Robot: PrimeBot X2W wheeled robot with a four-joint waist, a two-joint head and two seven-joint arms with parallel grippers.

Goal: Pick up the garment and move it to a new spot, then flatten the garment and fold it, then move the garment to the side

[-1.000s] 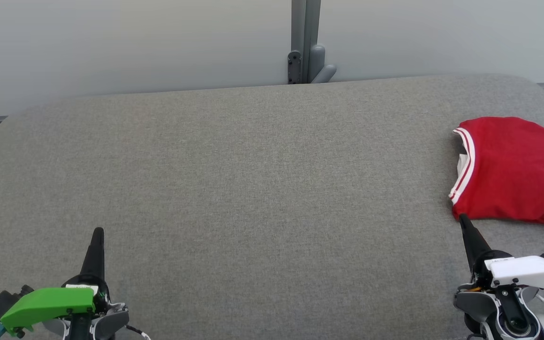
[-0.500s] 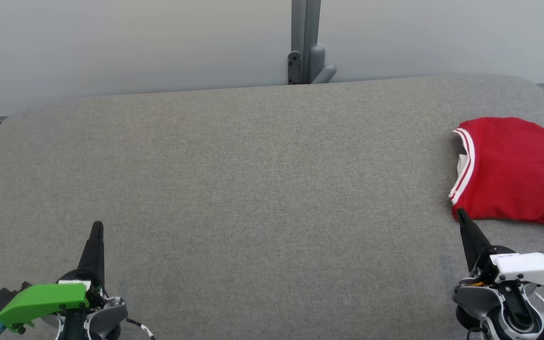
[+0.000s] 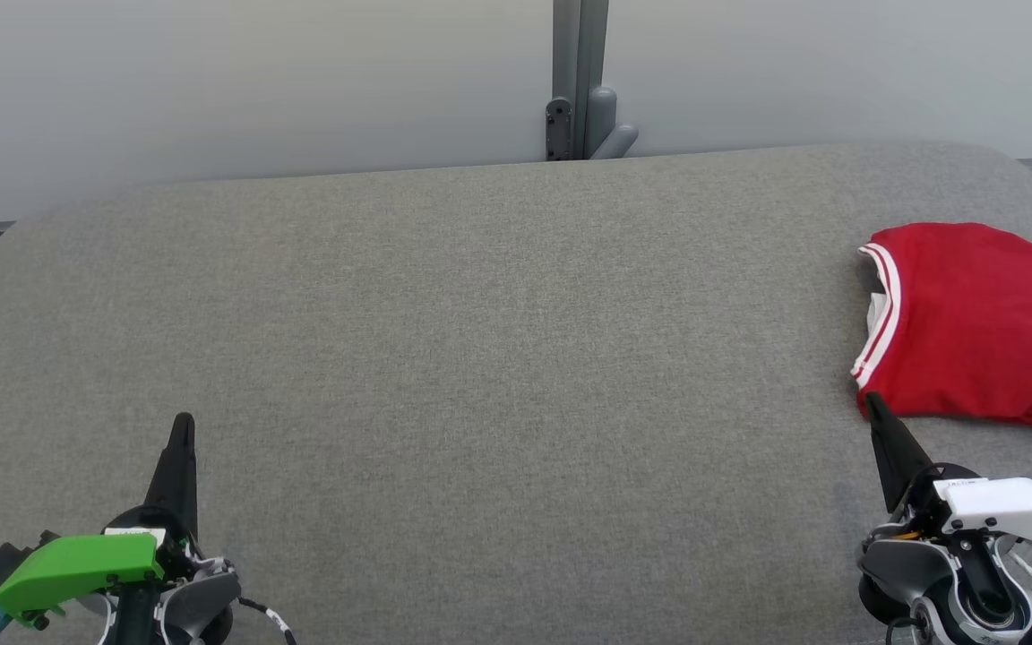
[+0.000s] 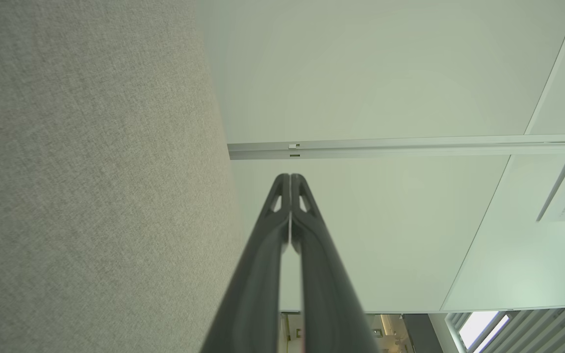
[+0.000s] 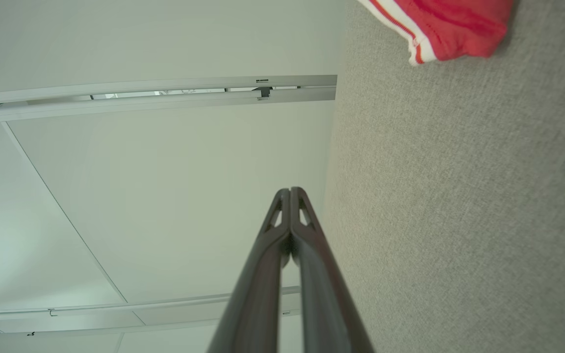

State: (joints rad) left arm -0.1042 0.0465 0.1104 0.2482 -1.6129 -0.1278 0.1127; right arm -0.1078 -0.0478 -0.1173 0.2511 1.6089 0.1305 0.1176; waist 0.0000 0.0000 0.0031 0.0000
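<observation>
The garment [image 3: 982, 327] is a folded red shirt with white-striped trim, lying at the right edge of the grey padded table [image 3: 480, 340]; its trimmed corner [image 5: 439, 27] shows at the top of the right wrist view. My right gripper [image 3: 871, 401] is shut and empty, its tip just below the garment's near left corner; whether it touches the cloth is unclear. At the lower left my left gripper [image 3: 183, 421] is also shut and holds nothing, far from the garment. In each wrist view the fingers [image 4: 291, 177] [image 5: 291, 190] are pressed together.
A pale wall with a grey vertical post and bracket [image 3: 580, 81] stands behind the table's far edge. The table's corners are rounded. Wide bare grey surface lies between the two grippers.
Both grippers have slid slightly up the head view, a little farther over the table. The garment has not moved.
</observation>
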